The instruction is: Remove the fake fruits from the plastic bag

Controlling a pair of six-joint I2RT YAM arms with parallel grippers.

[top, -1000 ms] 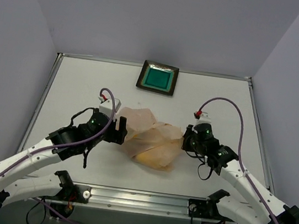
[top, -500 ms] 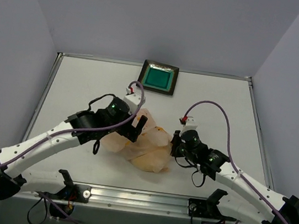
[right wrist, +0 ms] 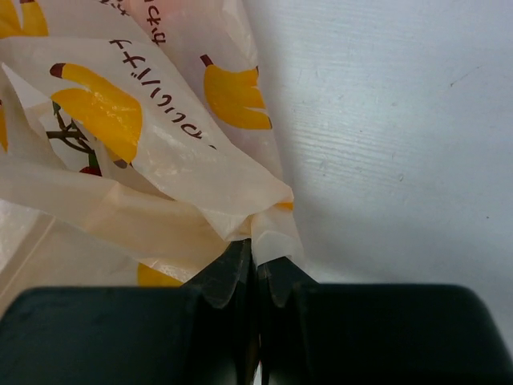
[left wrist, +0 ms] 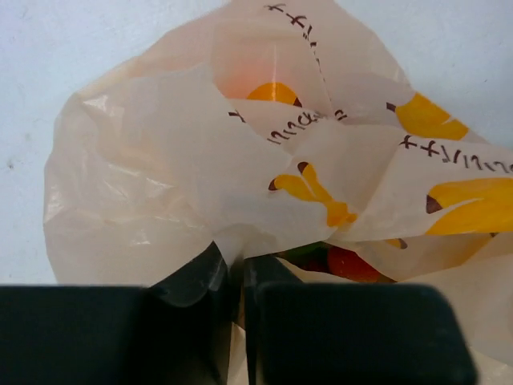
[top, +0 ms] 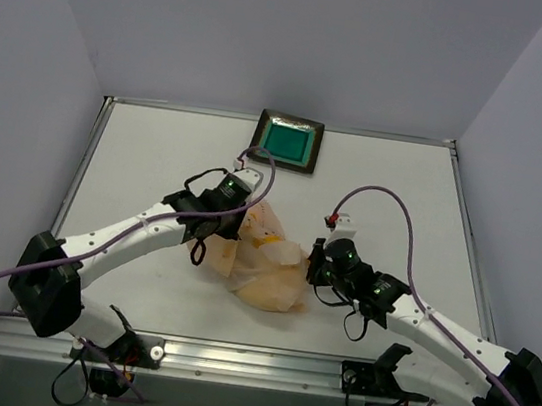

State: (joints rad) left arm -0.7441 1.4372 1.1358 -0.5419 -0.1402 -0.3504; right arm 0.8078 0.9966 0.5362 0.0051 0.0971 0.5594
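Note:
The plastic bag (top: 267, 268), pale peach with yellow banana prints, lies crumpled mid-table between both arms. My left gripper (top: 235, 230) is shut on a fold of film at its upper left side, and the left wrist view shows this left gripper (left wrist: 238, 258) pinching the bag (left wrist: 160, 184). Through the film I see a round orange (left wrist: 272, 93) and, just past the fingers, the red grapes (left wrist: 353, 263) with a bit of green. My right gripper (top: 312, 267) is shut on the bag's right edge. In its wrist view the right gripper (right wrist: 255, 255) clamps a thin corner of the bag (right wrist: 160, 160).
A square dark tray (top: 286, 142) with a teal centre sits at the back of the white table (top: 393, 200). Grey walls close in the left, right and far sides. A metal rail runs along the near edge by the arm bases.
My left gripper swung right from beside the bag onto its upper left part and went from open to shut on the film. The right gripper moved left, bunching the bag.

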